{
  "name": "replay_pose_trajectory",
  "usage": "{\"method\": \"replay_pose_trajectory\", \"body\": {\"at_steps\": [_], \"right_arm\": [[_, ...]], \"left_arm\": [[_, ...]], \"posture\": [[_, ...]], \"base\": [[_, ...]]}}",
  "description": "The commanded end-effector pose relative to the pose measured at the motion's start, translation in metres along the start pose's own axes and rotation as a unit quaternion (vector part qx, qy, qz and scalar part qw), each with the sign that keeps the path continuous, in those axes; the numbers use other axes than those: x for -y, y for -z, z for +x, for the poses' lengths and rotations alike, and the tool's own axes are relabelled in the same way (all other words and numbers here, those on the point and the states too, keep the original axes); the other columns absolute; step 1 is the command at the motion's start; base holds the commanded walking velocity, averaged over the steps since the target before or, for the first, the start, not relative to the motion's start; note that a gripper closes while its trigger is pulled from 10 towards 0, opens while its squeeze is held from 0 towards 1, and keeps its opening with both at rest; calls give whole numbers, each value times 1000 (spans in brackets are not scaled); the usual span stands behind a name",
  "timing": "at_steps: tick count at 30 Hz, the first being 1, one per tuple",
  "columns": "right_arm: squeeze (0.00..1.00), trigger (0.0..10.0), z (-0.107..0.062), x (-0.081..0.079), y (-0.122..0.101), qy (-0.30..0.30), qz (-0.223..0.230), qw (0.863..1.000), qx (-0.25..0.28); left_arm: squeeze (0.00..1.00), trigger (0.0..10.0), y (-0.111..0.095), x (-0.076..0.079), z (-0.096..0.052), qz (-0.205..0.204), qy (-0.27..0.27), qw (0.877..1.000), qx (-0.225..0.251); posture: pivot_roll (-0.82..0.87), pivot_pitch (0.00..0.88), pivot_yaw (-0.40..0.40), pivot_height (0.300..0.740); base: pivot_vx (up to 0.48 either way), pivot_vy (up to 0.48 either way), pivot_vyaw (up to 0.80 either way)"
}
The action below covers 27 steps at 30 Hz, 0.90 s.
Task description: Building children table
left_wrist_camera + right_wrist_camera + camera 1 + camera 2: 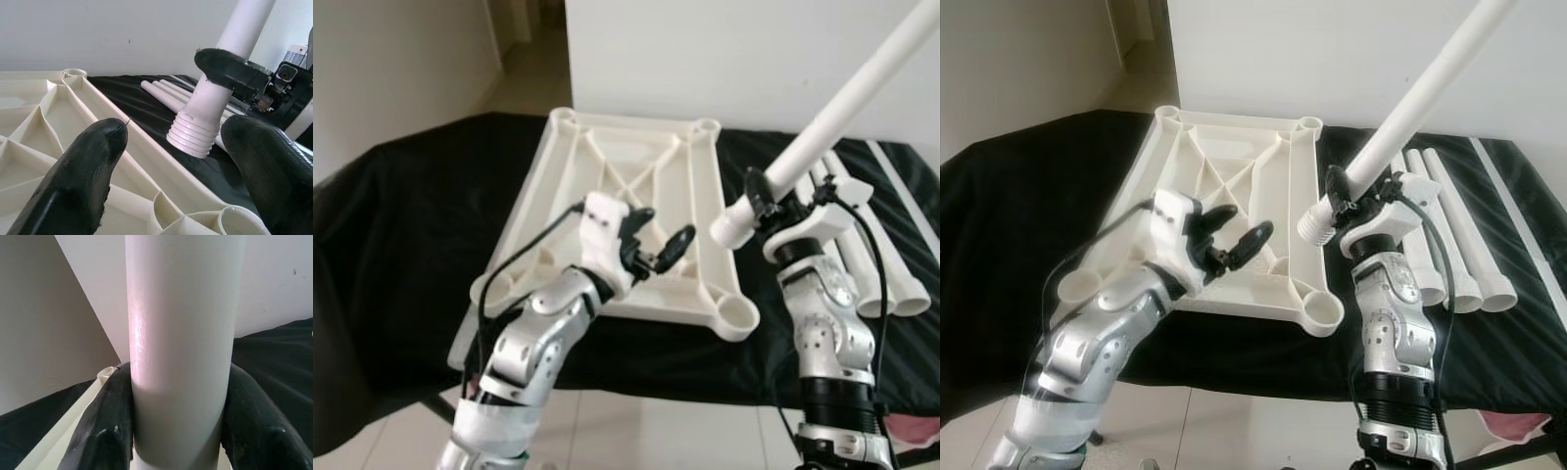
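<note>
Three spare legs (pixel 1449 230) lie at three o'clock of the upturned tabletop (pixel 1234 196), left gripper (pixel 1234 235) spread empty above it, right gripper (pixel 1356 201) clamping a tilted leg (pixel 1410 108).

The raised table leg (pixel 847 103) is running out past the top right corner of the head view, hiding its far end. The left arm (pixel 533 343) is covering the tabletop's (pixel 636 186) near left corner.

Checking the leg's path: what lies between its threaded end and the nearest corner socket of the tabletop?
Nothing: in the left eye view only air separates the leg in the right gripper from the corner socket.
</note>
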State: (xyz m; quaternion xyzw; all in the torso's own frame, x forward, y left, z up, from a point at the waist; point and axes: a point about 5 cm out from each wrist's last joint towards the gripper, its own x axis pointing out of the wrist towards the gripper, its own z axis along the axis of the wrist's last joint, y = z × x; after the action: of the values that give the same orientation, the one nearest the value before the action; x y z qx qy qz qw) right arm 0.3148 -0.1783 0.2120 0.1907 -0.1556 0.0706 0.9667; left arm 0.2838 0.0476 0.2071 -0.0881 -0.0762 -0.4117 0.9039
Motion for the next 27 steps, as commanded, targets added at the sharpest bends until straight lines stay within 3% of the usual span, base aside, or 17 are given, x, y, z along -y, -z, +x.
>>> {"method": "replay_pose_trajectory", "body": {"at_steps": [1, 10, 21, 23, 27], "right_arm": [[0, 10000, 0, 0, -1, -2, -6, 1000, 5], [0, 10000, 2, -6, -3, -20, -19, 1000, 5], [0, 10000, -1, -18, 3, -37, -27, 999, 4], [0, 10000, -4, -19, 4, -40, -38, 998, 3], [0, 10000, -8, -18, 4, -40, -49, 998, 2]], "left_arm": [[0, 10000, 1, -2, 1, 5, -12, 1000, -5], [0, 10000, -15, -2, 5, 31, -10, 999, 32], [0, 10000, -10, 5, 3, 67, 28, 997, 26], [0, 10000, -8, 6, 1, 100, 34, 994, 28], [0, 10000, -4, 8, -1, 119, 44, 992, 26]], "posture": [[-10, 6, -24, 740], [-9, 6, -27, 740], [-13, 13, -18, 740], [-16, 18, -17, 740], [-17, 27, -18, 740]], "base": [[0, 0, 0], [0, 0, 0], [0, 0, 0], [0, 0, 0], [0, 0, 0]]}}
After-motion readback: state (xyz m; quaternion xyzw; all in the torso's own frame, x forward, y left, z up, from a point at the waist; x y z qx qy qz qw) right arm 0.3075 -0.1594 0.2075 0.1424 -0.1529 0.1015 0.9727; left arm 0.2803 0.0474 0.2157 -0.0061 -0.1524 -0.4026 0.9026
